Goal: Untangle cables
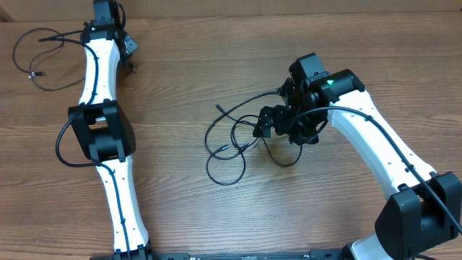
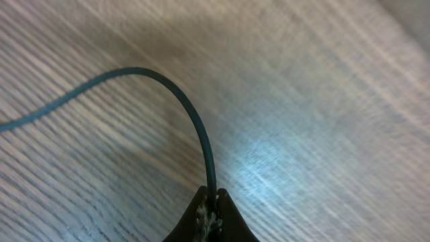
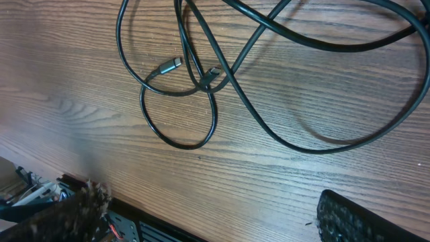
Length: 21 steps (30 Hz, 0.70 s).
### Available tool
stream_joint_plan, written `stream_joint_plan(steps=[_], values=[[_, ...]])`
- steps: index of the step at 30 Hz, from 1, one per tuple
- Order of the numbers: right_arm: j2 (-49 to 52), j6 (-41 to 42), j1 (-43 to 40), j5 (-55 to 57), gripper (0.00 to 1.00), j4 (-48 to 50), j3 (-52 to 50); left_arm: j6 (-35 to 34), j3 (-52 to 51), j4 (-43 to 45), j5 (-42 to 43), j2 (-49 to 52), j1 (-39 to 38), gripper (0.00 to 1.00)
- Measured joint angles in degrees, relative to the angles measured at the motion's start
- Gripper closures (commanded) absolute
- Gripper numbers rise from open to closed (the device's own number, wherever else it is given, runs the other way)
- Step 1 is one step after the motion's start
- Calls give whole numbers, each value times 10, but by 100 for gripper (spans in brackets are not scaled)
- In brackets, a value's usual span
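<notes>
One thin black cable (image 1: 36,54) lies as a loose loop at the far left of the table. My left gripper (image 1: 88,30) is shut on this cable's end; in the left wrist view the cable (image 2: 191,111) arcs up and left from the closed fingertips (image 2: 211,202). A tangle of black cable loops (image 1: 231,144) lies mid-table. My right gripper (image 1: 278,128) hovers over its right side, open wide and empty. In the right wrist view the loops (image 3: 201,81) show a silver-tipped plug (image 3: 171,65) and a dark plug (image 3: 212,72), beyond the open fingers (image 3: 218,215).
The wooden table (image 1: 180,65) carries only the cables. The left arm's thicker black cable (image 1: 65,144) bows out beside its elbow. The arms' base rail (image 1: 238,254) runs along the front edge and shows in the right wrist view (image 3: 134,228).
</notes>
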Motion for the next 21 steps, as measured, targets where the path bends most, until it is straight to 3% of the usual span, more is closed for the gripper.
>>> stream_joint_plan(steps=[9, 10, 11, 13, 14, 15, 21], values=[[0, 0, 0, 0, 0, 0, 0, 0, 159, 4, 37, 0, 53, 95], [0, 0, 0, 0, 0, 0, 0, 0, 174, 1, 42, 0, 63, 83], [0, 0, 0, 0, 0, 0, 0, 3, 184, -7, 45, -2, 74, 56], [0, 0, 0, 0, 0, -1, 0, 0, 185, -23, 47, -2, 89, 36], [0, 0, 0, 0, 0, 0, 0, -1, 182, -36, 49, -2, 97, 13], [0, 0, 0, 0, 0, 0, 0, -1, 174, -47, 51, -2, 104, 0], [0, 0, 0, 0, 0, 0, 0, 18, 122, -109, 79, -2, 115, 0]])
